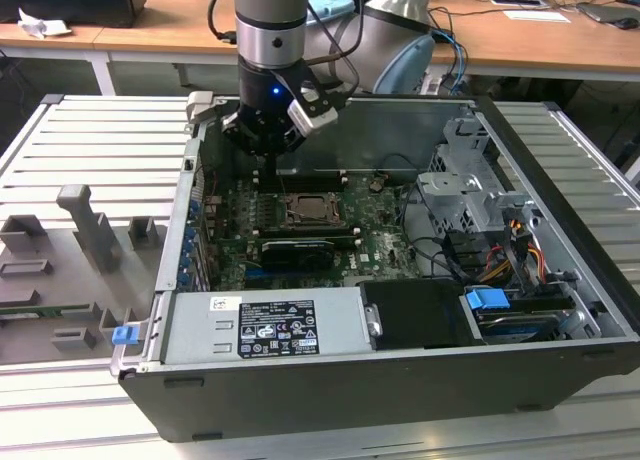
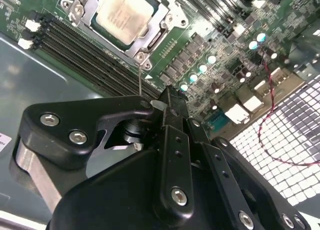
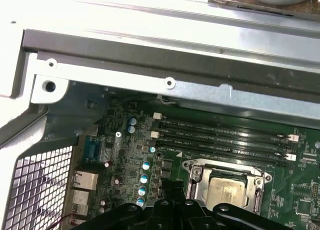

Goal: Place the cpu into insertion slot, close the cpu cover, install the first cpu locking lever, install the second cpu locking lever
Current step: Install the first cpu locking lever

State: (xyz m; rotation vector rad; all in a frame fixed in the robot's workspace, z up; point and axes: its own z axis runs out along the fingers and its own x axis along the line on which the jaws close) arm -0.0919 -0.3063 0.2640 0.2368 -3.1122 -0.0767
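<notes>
In the second wrist view the gripper body covers the near part of the green circuit board, its fingers merge into one dark mass so their spacing cannot be told, and the picture's edge cuts off one side of the cpu cover. In the first wrist view the cpu and the insertion slot around it lie within the picture, partly behind dark gripper parts. In the exterior view the locking levers at the socket are too small to make out.

Ribbed metal worktable in front — behind it, wooden desks strewn with cables and papers.
</notes>
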